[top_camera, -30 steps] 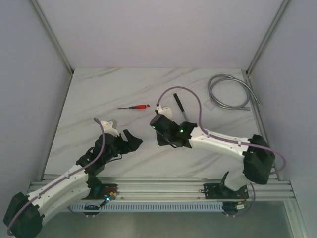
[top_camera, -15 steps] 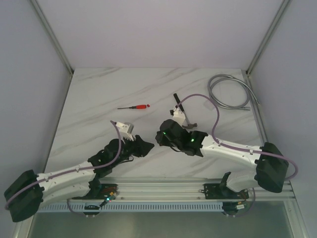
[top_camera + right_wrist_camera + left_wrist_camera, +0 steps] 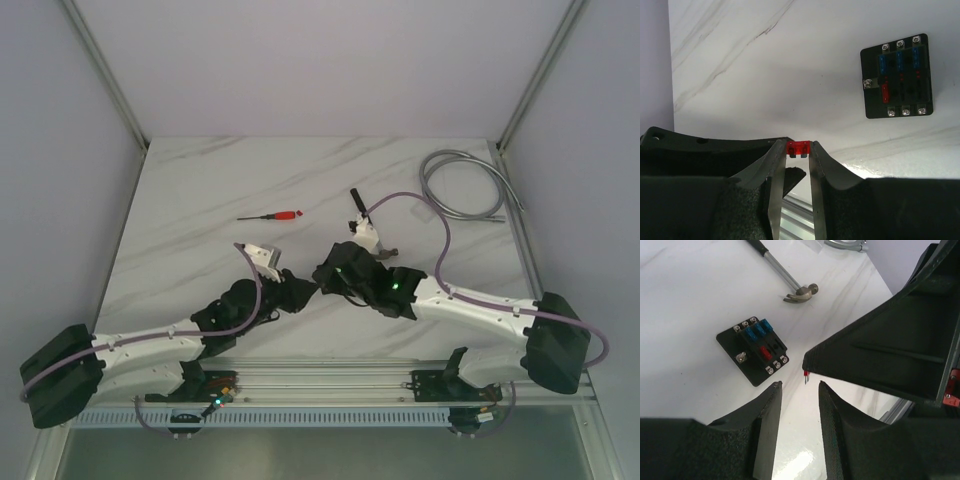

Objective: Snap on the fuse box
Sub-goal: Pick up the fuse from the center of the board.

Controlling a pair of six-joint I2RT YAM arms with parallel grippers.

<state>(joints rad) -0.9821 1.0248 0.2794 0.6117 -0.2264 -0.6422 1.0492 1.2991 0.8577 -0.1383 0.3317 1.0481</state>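
The fuse box [image 3: 759, 351] is a small black square block with blue and red fuses and corner screws. It lies flat on the white table and also shows in the right wrist view [image 3: 897, 77]. In the top view the arms hide it. My right gripper [image 3: 798, 150] is shut on a tiny red fuse [image 3: 798, 148] and holds it above the table, apart from the box. That fuse shows in the left wrist view [image 3: 805, 376], just ahead of my left gripper [image 3: 799, 385], which is open and empty. In the top view the left gripper [image 3: 303, 291] and the right gripper [image 3: 322, 273] almost meet.
A hammer [image 3: 785, 277] lies beyond the fuse box; its black handle shows in the top view [image 3: 357, 205]. A red screwdriver [image 3: 272, 216] lies at mid-table to the left. A coiled grey cable [image 3: 462, 185] lies at the far right. An aluminium rail [image 3: 330, 378] runs along the near edge.
Both arms have stretched out low over the table. The left gripper moved right and the right gripper rose a little, so the two tips now almost meet.
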